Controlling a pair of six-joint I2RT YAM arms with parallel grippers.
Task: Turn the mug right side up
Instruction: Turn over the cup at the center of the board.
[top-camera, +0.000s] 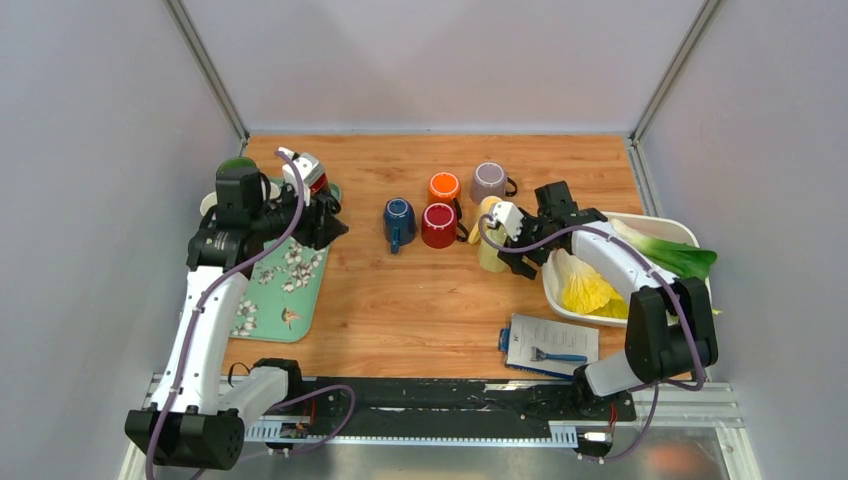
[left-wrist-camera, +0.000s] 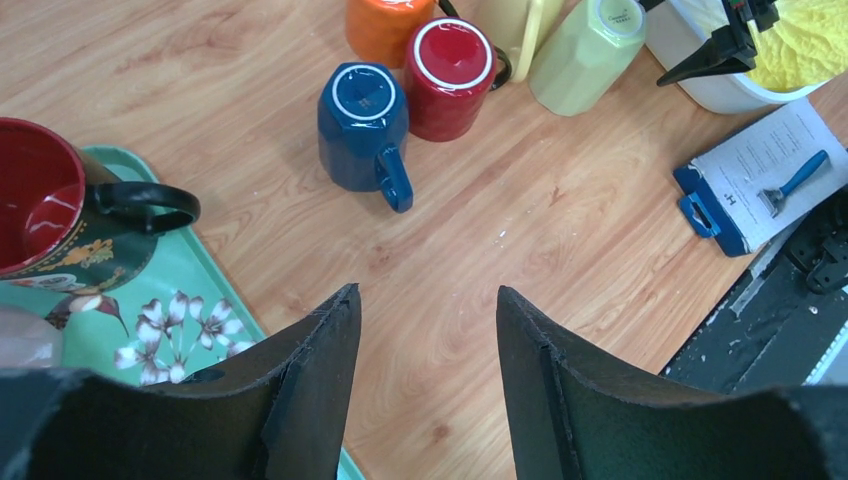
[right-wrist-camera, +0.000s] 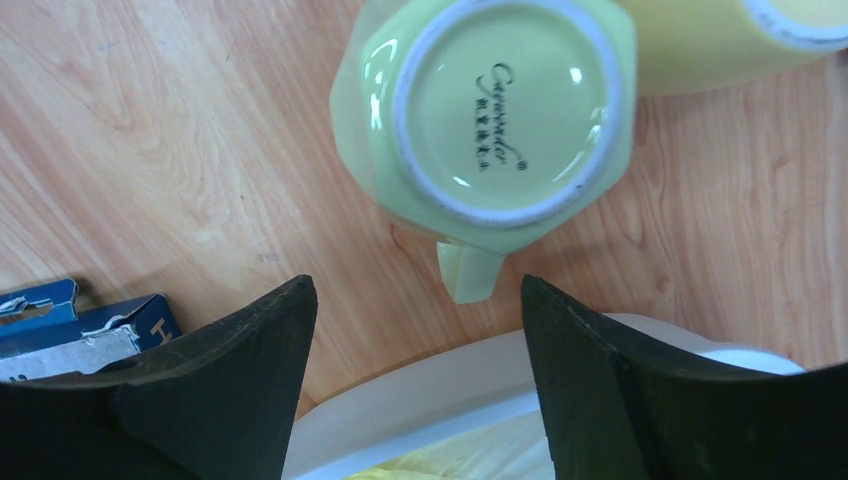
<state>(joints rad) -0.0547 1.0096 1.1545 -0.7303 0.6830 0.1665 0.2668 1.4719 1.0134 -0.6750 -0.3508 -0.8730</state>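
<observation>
The pale green mug (right-wrist-camera: 500, 110) stands upside down on the wooden table (top-camera: 400, 300), right of centre, with its mouth on the wood and its ringed base facing up. Its long axis is vertical. Its handle (right-wrist-camera: 468, 275) sticks out low on the right side, towards the white tray (right-wrist-camera: 420, 395) of leafy greens. A yellow mug (right-wrist-camera: 720, 40) sits just beside it on the far side, also base up.

Your right gripper (right-wrist-camera: 415, 300) hovers just to the right of the mug and above it, between the mug and the white tray. Its jaws are spread wide with nothing between them. In the right wrist view the handle lies in line with the gap and the mug body sits just beyond the fingertips.

You therefore reach the mug by moving left and down, and the handle is probably the first part you meet.

Your left gripper (left-wrist-camera: 425, 300) is well apart, at the green tray (left-wrist-camera: 200, 290) on the far left of the table. Its jaws are also spread and hold nothing. A blue mug (left-wrist-camera: 362, 120) and a red mug (left-wrist-camera: 450, 75) stand between it and the target, so the right arm is clearly the nearer one.
</observation>
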